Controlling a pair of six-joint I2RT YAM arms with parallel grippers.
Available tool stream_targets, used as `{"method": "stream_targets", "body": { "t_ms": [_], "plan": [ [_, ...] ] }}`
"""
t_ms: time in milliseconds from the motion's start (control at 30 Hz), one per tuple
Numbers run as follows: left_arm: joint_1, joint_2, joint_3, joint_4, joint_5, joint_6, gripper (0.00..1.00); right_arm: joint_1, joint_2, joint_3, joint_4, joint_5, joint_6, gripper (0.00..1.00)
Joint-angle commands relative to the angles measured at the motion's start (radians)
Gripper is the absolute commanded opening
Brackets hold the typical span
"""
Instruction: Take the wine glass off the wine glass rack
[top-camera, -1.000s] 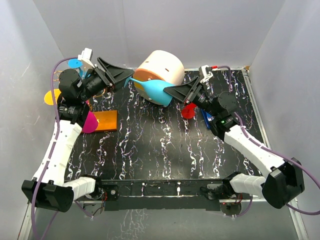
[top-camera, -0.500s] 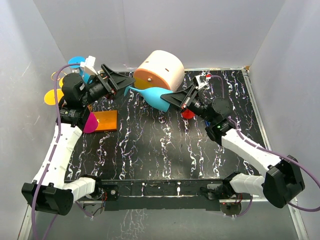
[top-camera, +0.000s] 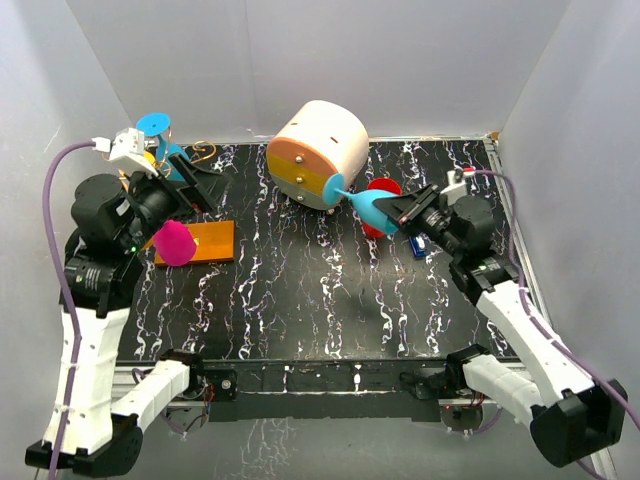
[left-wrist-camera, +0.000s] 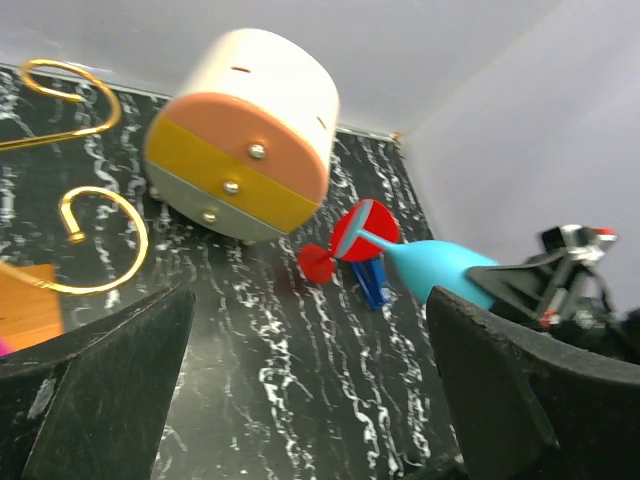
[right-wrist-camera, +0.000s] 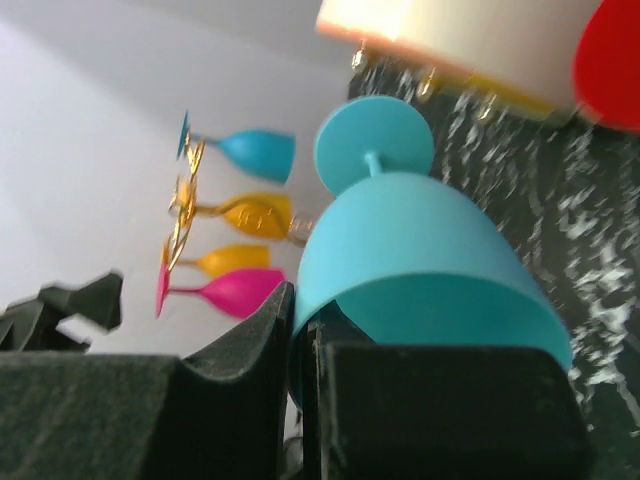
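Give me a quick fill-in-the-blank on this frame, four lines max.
1. The right gripper is ___ on the light blue wine glass.
2. The left gripper stands ___, holding nothing.
3. The upright glass beside the drawer box is ___.
4. ___ glasses hang on the wine glass rack.
Missing: shut; open; red; four

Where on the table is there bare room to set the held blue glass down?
Bare: the near middle of the table, in front of the drawer box and the red glass. Crowded: around the drawer box and the rack itself.
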Motion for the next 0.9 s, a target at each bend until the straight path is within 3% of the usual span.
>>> {"method": "stream_targets", "body": {
  "t_ms": [0, 167, 267, 367, 500, 633, 867],
  "plan": [
    [0.000, -0.035, 0.026, -0.074, -0.147, 0.105, 0.99, -0.037, -0.095, 0.251, -0.291, 0.201, -0.358, 0.00],
    [0.000, -0.056, 0.008, -0.046, -0.154, 0.103, 0.99, -0.034, -0.113, 0.450, -0.540, 0.627, -0.698, 0.00],
    [0.000, -0.059, -0.007, -0.032, -0.151, 0.101, 0.99, -0.015, -0.125, 0.469, -0.565, 0.855, -0.848, 0.00],
    [0.001, -0.052, -0.011, -0.029, -0.142, 0.101, 0.99, 0.000, -0.123, 0.455, -0.536, 0.978, -0.945, 0.00],
    [0.000, -0.051, -0.011, -0.035, -0.134, 0.105, 0.99, 0.011, -0.066, 0.457, -0.558, 1.020, -1.006, 0.00],
    [0.000, -0.055, -0.011, -0.045, -0.137, 0.112, 0.99, 0.012, 0.088, 0.517, -0.690, 1.012, -0.948, 0.00],
    [0.000, -0.070, -0.008, -0.071, -0.137, 0.121, 0.99, -0.047, 0.427, 0.757, -0.975, 0.825, -0.876, 0.00]
  ]
}}
